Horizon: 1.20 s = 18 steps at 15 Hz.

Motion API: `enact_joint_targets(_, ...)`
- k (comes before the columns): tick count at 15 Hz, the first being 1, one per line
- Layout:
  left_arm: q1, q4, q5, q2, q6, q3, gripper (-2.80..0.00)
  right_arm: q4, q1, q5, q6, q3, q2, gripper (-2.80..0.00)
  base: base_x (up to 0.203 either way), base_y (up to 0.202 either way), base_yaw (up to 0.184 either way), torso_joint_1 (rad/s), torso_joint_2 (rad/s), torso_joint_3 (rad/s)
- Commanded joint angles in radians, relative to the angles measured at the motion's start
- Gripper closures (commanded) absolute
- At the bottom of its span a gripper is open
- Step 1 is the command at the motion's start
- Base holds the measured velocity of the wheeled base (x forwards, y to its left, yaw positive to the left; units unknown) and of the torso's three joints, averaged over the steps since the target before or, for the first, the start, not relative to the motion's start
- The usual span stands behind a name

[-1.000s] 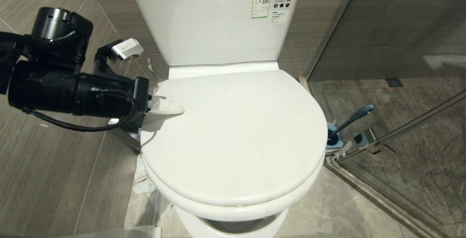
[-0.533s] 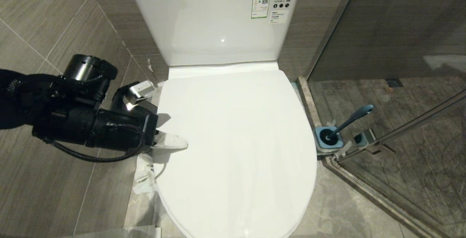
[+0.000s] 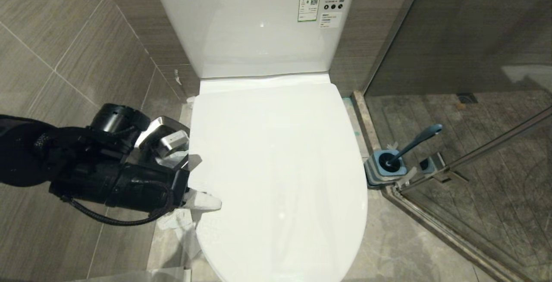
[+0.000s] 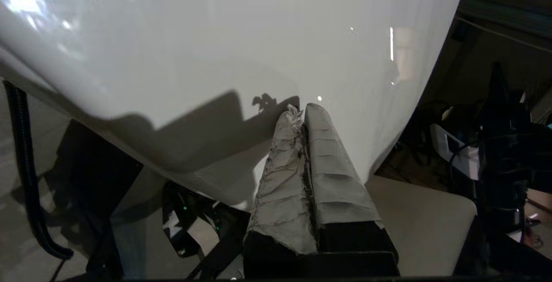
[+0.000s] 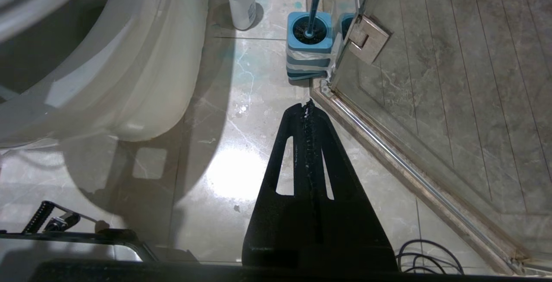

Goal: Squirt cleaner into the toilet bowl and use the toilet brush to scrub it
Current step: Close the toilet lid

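Partly raised glossy white lid (image 3: 276,178), closed tape-wrapped left end effector (image 3: 213,204) at its rim

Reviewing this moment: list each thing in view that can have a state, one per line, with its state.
Toilet lid: partly raised, tilted up off the bowl.
Left claw: shut, empty, tips at the lid's left edge.
Right claw: shut, empty, pointing at the floor short of the brush holder.
Toilet brush: standing in its blue holder, untouched.
Cleaner bottle: upright on the floor beside the holder.
Glass shower door: cannot tell whether open or closed.
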Motion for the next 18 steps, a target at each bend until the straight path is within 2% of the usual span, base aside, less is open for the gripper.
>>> enact_joint_targets(1,-0.003,0.001,-0.01,0.018,-0.002,0.042,0.0,0.0,0.0,0.0,0.0,0.0,0.001,0.0,0.0,0.0,0.0,0.0,0.0,0.0)
enact_joint_targets(4,-0.014,-0.001,-0.031,0.036,-0.002,0.067,0.0,0.0,0.0,0.0,0.0,0.0,0.001,0.0,0.0,0.0,0.0,0.0,0.0,0.0)
enact_joint_targets(9,-0.035,-0.051,-0.038,0.098,-0.002,0.069,0.0,0.0,0.0,0.0,0.0,0.0,0.001,0.0,0.0,0.0,0.0,0.0,0.0,0.0)
enact_joint_targets(14,-0.047,-0.052,-0.04,0.154,-0.002,0.069,0.0,0.0,0.0,0.0,0.0,0.0,0.001,0.0,0.0,0.0,0.0,0.0,0.0,0.0)
enact_joint_targets(18,-0.048,-0.052,-0.075,0.19,-0.002,0.069,0.0,0.0,0.0,0.0,0.0,0.0,0.001,0.0,0.0,0.0,0.0,0.0,0.0,0.0)
